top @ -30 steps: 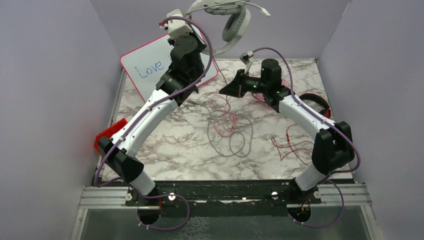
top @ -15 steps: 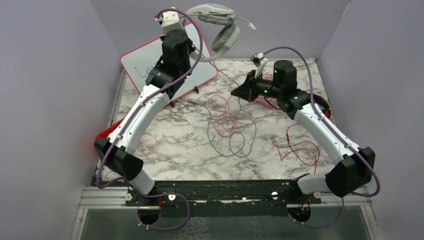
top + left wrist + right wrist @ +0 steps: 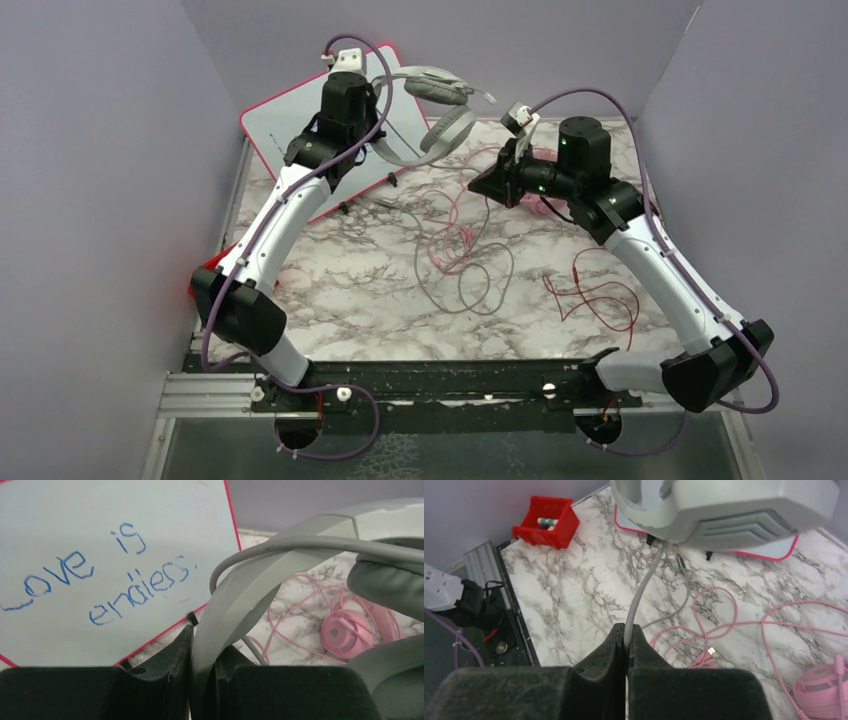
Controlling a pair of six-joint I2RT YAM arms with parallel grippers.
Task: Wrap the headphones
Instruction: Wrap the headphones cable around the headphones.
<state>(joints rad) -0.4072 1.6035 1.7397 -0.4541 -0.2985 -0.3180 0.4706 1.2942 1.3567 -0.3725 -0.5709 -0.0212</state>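
While left gripper (image 3: 202, 652) clamps grey headphones (image 3: 250, 585), earcup (image 3: 387, 580) runs off-frame.

We see the grey headphones (image 3: 440, 100) up in the air over the far side of the table (image 3: 350, 300), their grey cable (image 3: 639, 600) trailing down. The pink headphones (image 3: 345, 632) lie on the marble.

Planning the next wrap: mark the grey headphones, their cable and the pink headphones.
grey headphones (image 3: 240, 605), left wrist view, on the headband.
grey cable (image 3: 642, 587), right wrist view, on the stretch below the ear cup.
pink headphones (image 3: 345, 635), left wrist view, on the ear cup.
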